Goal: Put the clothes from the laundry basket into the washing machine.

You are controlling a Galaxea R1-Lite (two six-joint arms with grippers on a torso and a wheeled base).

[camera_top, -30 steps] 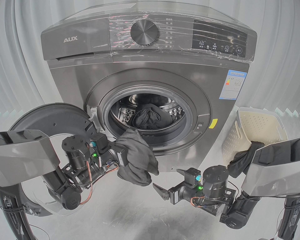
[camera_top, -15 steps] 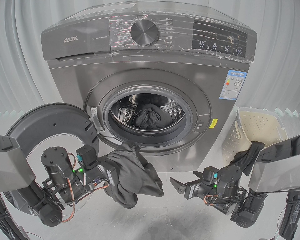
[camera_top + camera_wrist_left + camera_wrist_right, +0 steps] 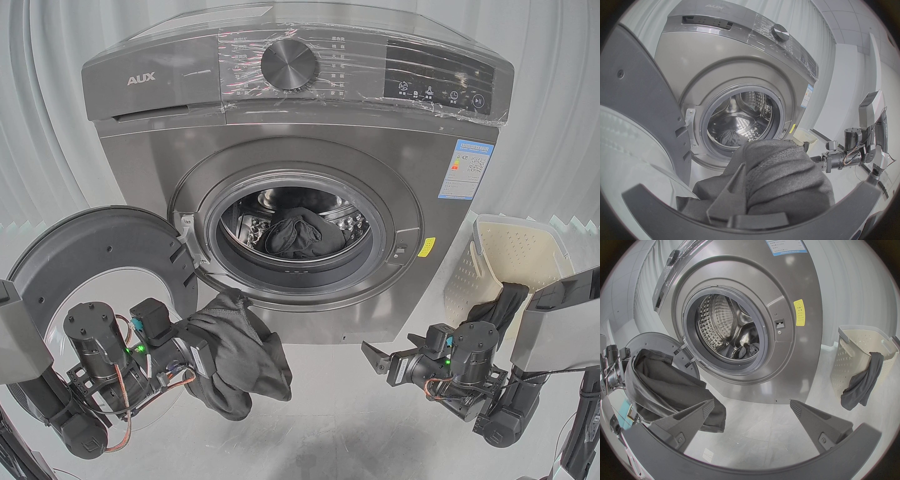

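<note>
**A:** What's closest to us?

**B:** The left gripper (image 3: 209, 365), clamped on a dark grey garment (image 3: 247, 353). The cloth looks thick and soft, bunched into heavy folds that droop below the fingers. It hangs low in front of the washing machine (image 3: 156, 156), under the rim of the opening and just beside the open door (image 3: 100, 244).

**A:** And the other arm?

**B:** The right gripper (image 3: 754, 415) is spread wide with nothing in it. Its fingers are wedge-shaped with ribbed pads, and it hovers over the pale, smooth floor (image 3: 350, 425).

**A:** So which step is this?

**B:** I'd call it the carry. One piece is out of the basket but not yet in the drum. Next it needs lifting above the lip, pushing well past the grey rubber seal, then letting go. Limp cloth could catch on the rim, so a deep reach seems wise.

**A:** What's behind that?

**B:** The round door stands open to the left, with a dark frame around a clear bulging window. The machine is brushed grey metal with wrinkled film over its panel. Its drum is shiny dimpled steel, and a crumpled dark garment (image 3: 300, 234) lies inside.

**A:** And the basket?

**B:** The laundry basket (image 3: 519, 250) is cream perforated plastic, standing beside the machine on the right. One more dark piece (image 3: 494, 315) is draped over its front rim, so I'd expect at least one more trip.
</note>
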